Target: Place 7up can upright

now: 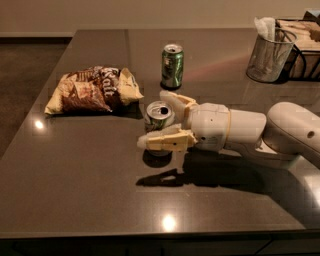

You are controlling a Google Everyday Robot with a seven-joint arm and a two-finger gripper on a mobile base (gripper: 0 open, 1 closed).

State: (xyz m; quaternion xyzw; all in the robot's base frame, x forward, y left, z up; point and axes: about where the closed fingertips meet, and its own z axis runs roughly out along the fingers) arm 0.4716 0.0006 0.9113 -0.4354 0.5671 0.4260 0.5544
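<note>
Two cans, one crumpled chip bag [92, 90] and one mesh cup [270, 57] share a dark, glossy table [90, 185] below a beige wall. The gripper [153, 119], reaching from the right, has both fingers open around the upright 7up can [159, 113] mid-table; a green can [172, 65] stands behind. No lettering is legible.

Fills most of the frame: dark, glossy table [100, 195], front edge along the bottom. Runs across the top: plain beige wall [150, 12] — dark floor [25, 75] at upper left. Shine on the tabletop: two bright glints [169, 222], one at left, one lower centre below the gripper [151, 118] at mid-frame.
</note>
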